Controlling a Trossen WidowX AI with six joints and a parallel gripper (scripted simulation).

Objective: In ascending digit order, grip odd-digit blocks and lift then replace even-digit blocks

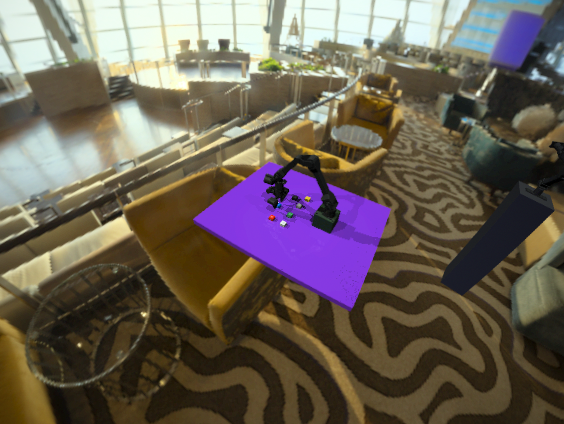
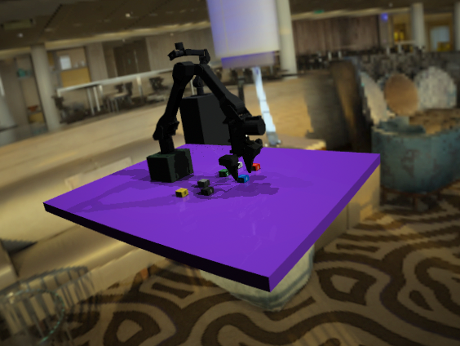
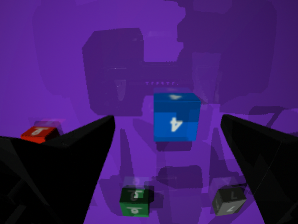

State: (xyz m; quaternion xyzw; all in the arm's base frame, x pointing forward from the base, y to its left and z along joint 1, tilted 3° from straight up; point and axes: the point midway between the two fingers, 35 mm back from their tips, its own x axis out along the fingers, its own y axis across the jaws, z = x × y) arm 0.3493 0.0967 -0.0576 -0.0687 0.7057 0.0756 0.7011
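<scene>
The blue block (image 1: 279,206) (image 2: 243,179) (image 3: 175,120) shows a 4 in the wrist view and sits on the purple table. My gripper (image 2: 244,175) (image 3: 169,120) is open and empty, low over the blue block. In the wrist view the block appears between the spread fingertips, nearer the right one, with gaps on both sides. The grey block (image 1: 299,205) (image 2: 204,183) (image 3: 230,202) shows a 7. The green block (image 1: 290,215) (image 2: 223,173) (image 3: 135,202) and red block (image 1: 271,218) (image 2: 256,166) (image 3: 40,133) have digits I cannot read surely.
A yellow block (image 1: 307,199) (image 2: 182,192) and a black block (image 1: 295,198) (image 2: 207,191) stand near the grey one. A white block (image 1: 283,223) (image 2: 240,165) stands near the red and green ones. The purple table (image 1: 320,265) (image 2: 228,228) also carries the arm's base.
</scene>
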